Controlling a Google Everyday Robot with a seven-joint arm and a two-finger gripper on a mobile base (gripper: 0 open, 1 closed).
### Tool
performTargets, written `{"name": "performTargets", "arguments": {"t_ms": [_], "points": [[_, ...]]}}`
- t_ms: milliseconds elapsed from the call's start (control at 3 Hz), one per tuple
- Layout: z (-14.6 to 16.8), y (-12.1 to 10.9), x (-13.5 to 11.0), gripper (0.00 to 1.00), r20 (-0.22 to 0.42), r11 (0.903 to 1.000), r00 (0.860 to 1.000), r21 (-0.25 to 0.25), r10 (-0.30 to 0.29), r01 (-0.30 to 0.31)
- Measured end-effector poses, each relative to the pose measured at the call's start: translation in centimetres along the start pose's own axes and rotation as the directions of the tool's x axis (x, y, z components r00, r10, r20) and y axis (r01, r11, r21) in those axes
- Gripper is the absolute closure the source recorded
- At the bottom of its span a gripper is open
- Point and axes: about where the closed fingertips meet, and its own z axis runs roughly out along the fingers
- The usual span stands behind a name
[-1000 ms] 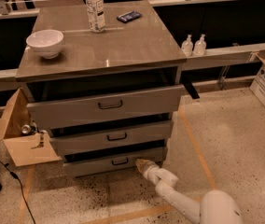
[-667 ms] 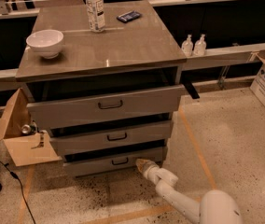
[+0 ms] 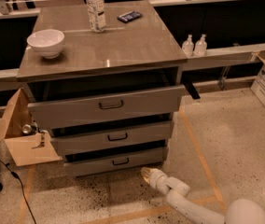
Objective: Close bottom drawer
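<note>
Floor (image 3: 226, 139): end effector (image 3: 146, 174) near bottom drawer (image 3: 95, 164)

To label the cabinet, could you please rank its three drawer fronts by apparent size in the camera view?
Largest: top drawer, with the tallest and widest front.
Then: middle drawer.
Smallest: bottom drawer, the slimmest.
The gripper sits near the floor, just in front of the bottom drawer.

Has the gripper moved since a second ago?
Yes. The gripper has backed slightly away from the bottom drawer front, toward the camera.
</note>
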Motion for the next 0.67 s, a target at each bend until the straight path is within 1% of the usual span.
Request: {"name": "performTargets", "arguments": {"t_ms": [333,667], "points": [[-0.3,2.04,-1.55,0.83,0.025,0.9995,1.0,-0.031,0.008,-0.007],[-0.34,1.99,-1.54,0.59,0.025,0.9995,1.0,-0.03,0.009,-0.008]]}}
